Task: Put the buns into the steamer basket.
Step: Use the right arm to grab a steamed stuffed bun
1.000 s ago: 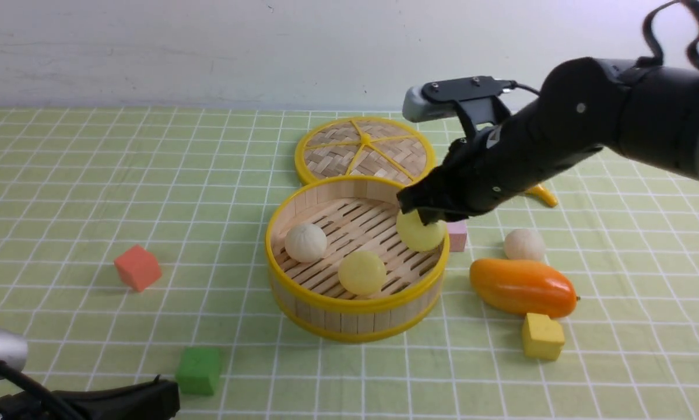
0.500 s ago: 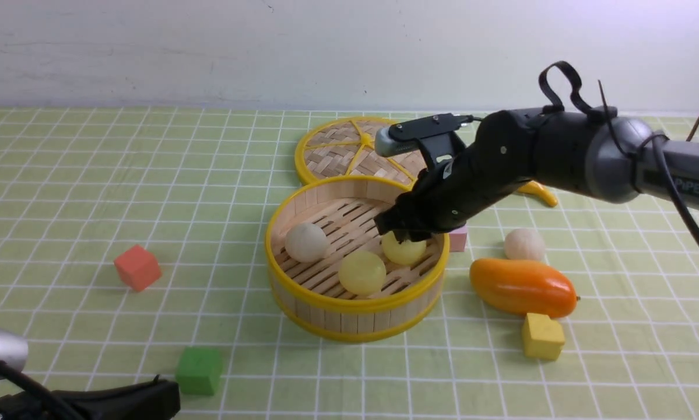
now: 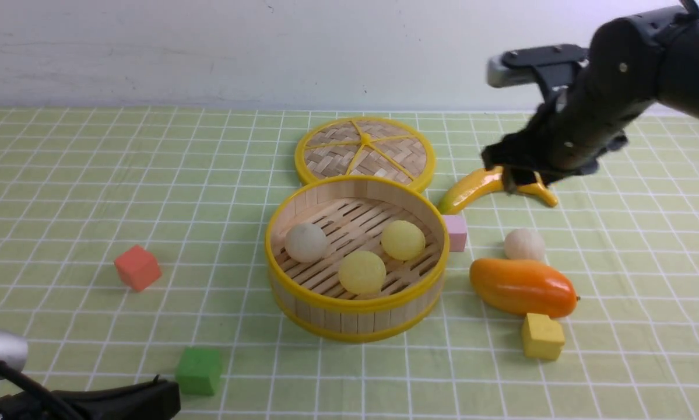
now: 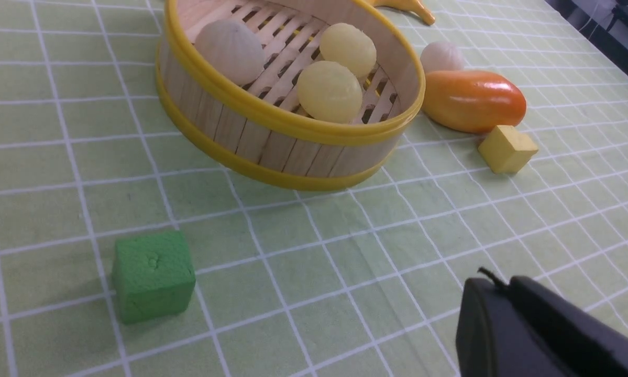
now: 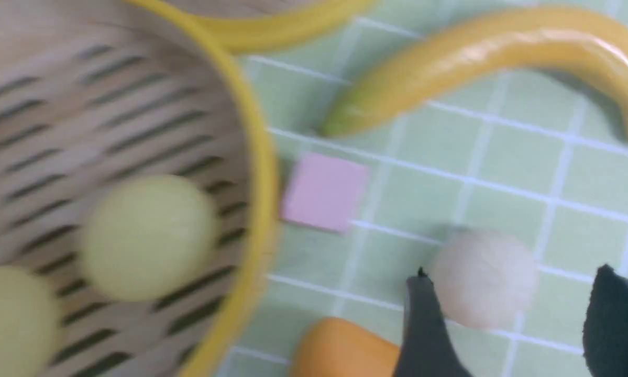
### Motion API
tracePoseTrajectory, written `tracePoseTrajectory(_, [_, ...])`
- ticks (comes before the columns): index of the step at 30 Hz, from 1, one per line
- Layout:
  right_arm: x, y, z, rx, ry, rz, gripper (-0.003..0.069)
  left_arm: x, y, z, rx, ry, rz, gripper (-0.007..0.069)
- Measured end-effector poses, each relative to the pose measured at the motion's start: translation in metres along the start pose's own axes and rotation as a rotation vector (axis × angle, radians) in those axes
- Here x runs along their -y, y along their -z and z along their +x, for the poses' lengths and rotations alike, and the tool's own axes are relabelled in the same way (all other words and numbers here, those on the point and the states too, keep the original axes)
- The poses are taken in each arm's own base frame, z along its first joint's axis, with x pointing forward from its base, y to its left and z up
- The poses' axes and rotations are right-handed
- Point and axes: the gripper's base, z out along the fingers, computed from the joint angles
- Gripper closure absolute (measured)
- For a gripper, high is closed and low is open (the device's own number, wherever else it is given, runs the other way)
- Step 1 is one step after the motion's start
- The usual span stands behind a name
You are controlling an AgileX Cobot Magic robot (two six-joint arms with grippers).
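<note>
Black right gripper [image 3: 508, 174]: fingers wide apart, nothing between them, raised off the table. Black left gripper [image 3: 101, 402]: nearly closed, nothing between its fingers. Below the right one: yellow plastic banana [image 3: 471, 188]; 1 off-white round bun [image 3: 524, 244] on the table, beside the orange mango [image 3: 522, 287]. Round bamboo steamer basket [image 3: 358, 319] holds 3 buns: 1 off-white [image 3: 306, 242], 2 pale yellow [image 3: 362, 273].

Three buns [image 3: 362, 273] sit inside the steamer basket [image 3: 358, 322]
</note>
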Motion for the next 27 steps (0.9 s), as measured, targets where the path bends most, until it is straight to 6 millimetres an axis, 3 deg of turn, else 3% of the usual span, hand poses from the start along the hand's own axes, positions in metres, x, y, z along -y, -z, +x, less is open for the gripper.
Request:
tracePoseTrajectory(3, [0.022, -0.028, 0.006, -0.062, -0.076, 0.014, 0.0294, 0.000, 0.000, 0.000, 0.000, 0.000, 0.000, 0.0589])
tracePoseTrajectory(7, [0.028, -0.048, 0.009, -0.084, -0.122, -0.003, 0.0299, 0.000, 0.000, 0.000, 0.000, 0.000, 0.000, 0.0588])
tracePoseTrajectory(23, [0.025, -0.081, 0.011, -0.056, -0.136, -0.044, 0.0304, 0.000, 0.000, 0.000, 0.000, 0.000, 0.000, 0.0575])
tracePoseTrajectory(27, [0.026, -0.085, 0.012, -0.054, -0.132, -0.039, 0.0354, 0.000, 0.000, 0.000, 0.000, 0.000, 0.000, 0.0573])
